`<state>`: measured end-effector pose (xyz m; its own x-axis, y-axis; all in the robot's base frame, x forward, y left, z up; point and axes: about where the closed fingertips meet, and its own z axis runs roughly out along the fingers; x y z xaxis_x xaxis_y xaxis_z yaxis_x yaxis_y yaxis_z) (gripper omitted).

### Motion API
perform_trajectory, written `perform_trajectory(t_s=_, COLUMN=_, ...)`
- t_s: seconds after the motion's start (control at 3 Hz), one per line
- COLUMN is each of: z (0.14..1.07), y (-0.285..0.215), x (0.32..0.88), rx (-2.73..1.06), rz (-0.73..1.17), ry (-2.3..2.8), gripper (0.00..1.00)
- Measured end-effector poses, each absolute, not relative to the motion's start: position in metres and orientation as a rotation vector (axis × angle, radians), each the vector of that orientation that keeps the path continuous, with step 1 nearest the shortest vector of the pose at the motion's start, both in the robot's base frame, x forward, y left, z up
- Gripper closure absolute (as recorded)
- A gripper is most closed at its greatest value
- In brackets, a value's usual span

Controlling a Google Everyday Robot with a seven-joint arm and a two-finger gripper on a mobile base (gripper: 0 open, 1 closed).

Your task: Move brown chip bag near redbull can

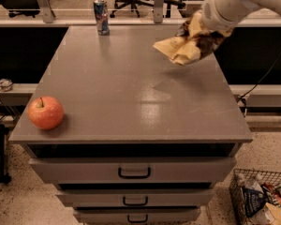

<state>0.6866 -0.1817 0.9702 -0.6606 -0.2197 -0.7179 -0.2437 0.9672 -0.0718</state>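
A grey drawer cabinet (pixel 131 102) fills the view, its flat top seen from the front and above. A white robot arm (pixel 234 3) reaches in from the upper right corner. At its end the gripper (pixel 199 32) hovers over the back right part of the top, closed on the brown chip bag (pixel 180 48). The fingers are mostly hidden by the crumpled bag, but the bag hangs clear of the surface with a soft shadow under it, so it appears firmly held.

The bag's long axis slants from the dark end at the gripper down to the tan end, which points left in the view.

A red apple (pixel 46 112) sits at the front left corner, well apart from everything else. The redbull can (pixel 101 16) stands upright near the back left edge.

The coming move turns on one relation — the can lies to the left of the gripper in the view and slightly farther back, well apart, with bare tabletop between. The carry is likely a leftward sweep along the back, with the bag set down just beside the can without tipping it.
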Motion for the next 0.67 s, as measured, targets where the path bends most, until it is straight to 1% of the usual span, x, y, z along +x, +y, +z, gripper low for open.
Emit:
perform_trajectory(t_s=0.33, z=0.973, y=-0.117, x=0.739, rx=-0.469, rz=0.179, ry=2.237, gripper=1.00)
perform_trajectory(t_s=0.67, z=0.978, y=-0.070, x=0.774, rx=-0.558, rz=0.264, ry=2.182, gripper=1.00)
